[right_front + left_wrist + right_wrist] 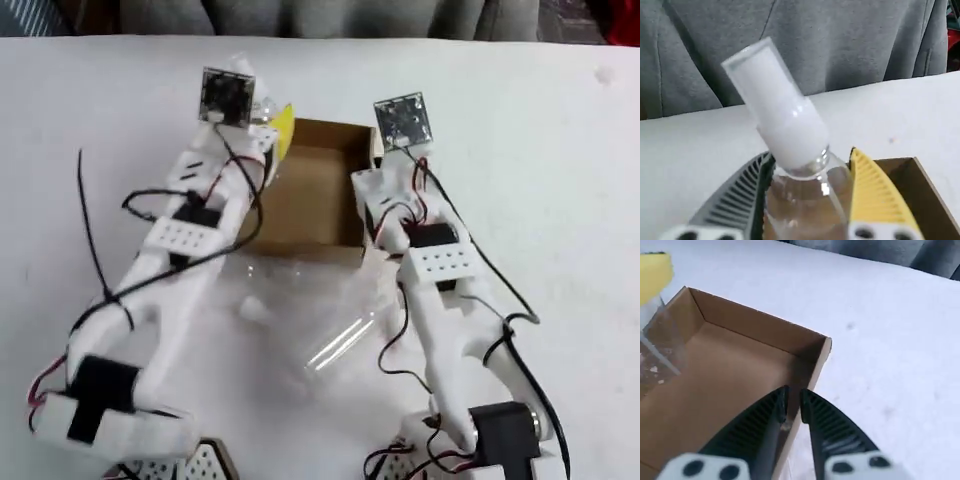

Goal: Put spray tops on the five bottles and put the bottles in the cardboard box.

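Now we count two clear bottles: a loose bottle [340,345] on the counter [560,200], a white-capped bottle [805,205] pinched by the left end effector [810,155]. The right end effector [792,392] pinches one wall of the single cardboard box [740,325].

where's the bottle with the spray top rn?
The bottle sits tilted in the left gripper, at the far-left corner of the cardboard box in the high view.

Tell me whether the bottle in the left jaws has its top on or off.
On. The white top sits over the neck of the clear bottle, which the left jaws clamp below it.
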Action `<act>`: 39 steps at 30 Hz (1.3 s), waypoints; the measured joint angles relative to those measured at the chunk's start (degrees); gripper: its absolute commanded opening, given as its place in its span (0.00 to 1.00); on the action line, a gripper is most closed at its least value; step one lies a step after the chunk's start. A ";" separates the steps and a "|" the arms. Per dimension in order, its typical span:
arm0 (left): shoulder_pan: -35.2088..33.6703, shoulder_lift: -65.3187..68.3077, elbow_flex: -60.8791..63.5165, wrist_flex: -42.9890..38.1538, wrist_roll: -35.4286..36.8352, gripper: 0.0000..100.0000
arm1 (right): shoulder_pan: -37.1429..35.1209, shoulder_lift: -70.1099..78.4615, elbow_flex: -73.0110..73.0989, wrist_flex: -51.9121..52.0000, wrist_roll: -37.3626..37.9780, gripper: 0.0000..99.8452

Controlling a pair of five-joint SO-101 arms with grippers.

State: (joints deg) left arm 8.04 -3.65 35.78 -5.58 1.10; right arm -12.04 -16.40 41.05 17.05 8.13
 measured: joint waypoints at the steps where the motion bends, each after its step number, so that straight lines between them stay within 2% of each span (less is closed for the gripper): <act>1: 0.00 1.58 -1.14 0.00 -0.09 0.02 | -0.09 0.00 0.00 0.00 0.00 0.01; 4: 0.00 5.98 -4.22 -0.18 -0.26 0.02 | -0.18 0.00 0.00 0.00 0.00 0.01; 13: 0.00 18.02 -9.58 -10.29 -0.26 0.02 | -0.18 0.00 0.00 0.00 0.00 0.01; 35: -1.49 32.18 -20.22 -10.90 -0.26 0.02 | -0.18 0.00 0.00 0.00 0.00 0.01; 39: -1.85 33.49 -20.31 -17.23 -0.26 0.02 | -0.18 0.00 0.00 0.00 0.00 0.01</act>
State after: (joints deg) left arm 6.20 29.85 15.47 -22.81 0.84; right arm -12.22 -16.40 41.05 17.05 8.13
